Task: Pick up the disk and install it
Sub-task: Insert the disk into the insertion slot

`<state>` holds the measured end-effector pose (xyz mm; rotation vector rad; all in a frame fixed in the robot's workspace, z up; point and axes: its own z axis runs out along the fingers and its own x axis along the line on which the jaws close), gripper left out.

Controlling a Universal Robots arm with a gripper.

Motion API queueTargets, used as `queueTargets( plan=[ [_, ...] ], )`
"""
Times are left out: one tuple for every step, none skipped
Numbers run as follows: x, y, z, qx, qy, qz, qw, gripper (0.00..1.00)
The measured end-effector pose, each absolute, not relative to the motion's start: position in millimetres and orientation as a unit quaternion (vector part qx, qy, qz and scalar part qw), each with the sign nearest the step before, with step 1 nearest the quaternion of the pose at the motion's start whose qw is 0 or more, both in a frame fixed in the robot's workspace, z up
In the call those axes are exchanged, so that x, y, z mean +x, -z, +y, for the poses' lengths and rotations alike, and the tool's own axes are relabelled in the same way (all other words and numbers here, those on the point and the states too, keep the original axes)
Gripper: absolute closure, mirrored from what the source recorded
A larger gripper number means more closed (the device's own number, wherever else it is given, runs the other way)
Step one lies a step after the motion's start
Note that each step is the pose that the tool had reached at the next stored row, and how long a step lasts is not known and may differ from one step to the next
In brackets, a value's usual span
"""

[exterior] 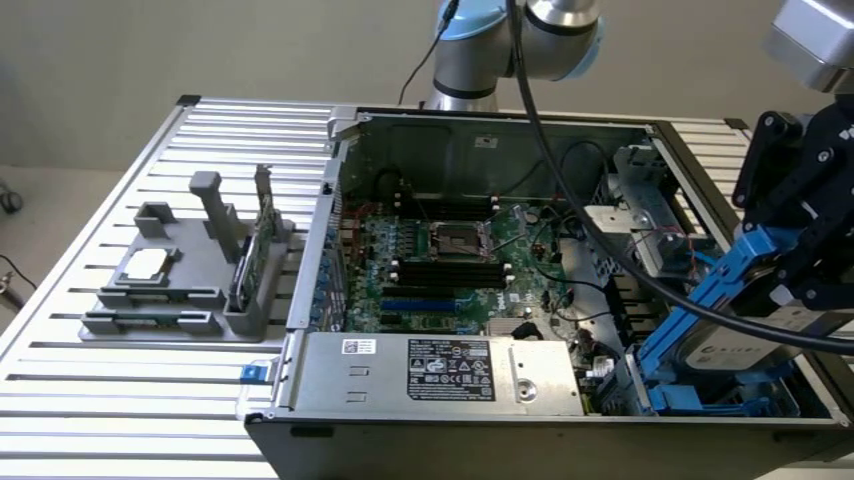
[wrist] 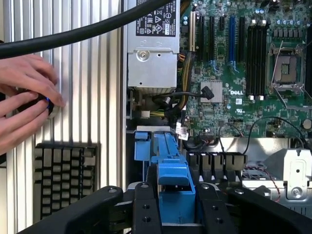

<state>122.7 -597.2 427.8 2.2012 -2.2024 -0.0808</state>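
The flat silver-grey hard drive in its glossy blue plastic carrier (exterior: 727, 348) hangs tilted above the blue plastic drive bay (exterior: 694, 400) at the open metal computer case's (exterior: 441, 375) edge on the exterior view's right. The matte black hand (wrist: 176, 209) pinches it between two fingers, the arm (exterior: 814, 40) angled down over it.

The arm (exterior: 561, 25) is silver-grey metal with pale blue joint caps, and a thick black cable (exterior: 531, 110) runs from it. The gripper (wrist: 176, 207) is matte black, with round screw holes.

Probably a lab: opened computer (exterior: 454, 140)
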Motion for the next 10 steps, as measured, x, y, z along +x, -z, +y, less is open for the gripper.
queueTargets(
  plan=[
    [122.5,-427.4,-597.2,0.707,0.026,-0.707,0.013,0.67],
    [122.4,-427.1,-597.2,0.707,0.026,-0.707,0.013,0.67],
    [122.3,-426.8,-597.3,0.707,0.026,-0.707,0.013,0.67],
    [122.2,-426.6,-597.2,0.707,0.026,-0.707,0.013,0.67],
    [122.0,-426.3,-597.2,0.707,0.026,-0.707,0.013,0.67],
    [121.8,-426.1,-597.3,0.707,0.026,-0.707,0.013,0.67],
    [121.7,-425.9,-597.3,0.707,0.026,-0.707,0.013,0.67],
    [121.5,-425.7,-597.3,0.707,0.026,-0.707,0.013,0.67],
    [121.5,-425.6,-597.3,0.707,0.026,-0.707,0.013,0.67],
    [121.4,-425.4,-597.1,0.707,0.026,-0.707,0.013,0.67]
  ],
)
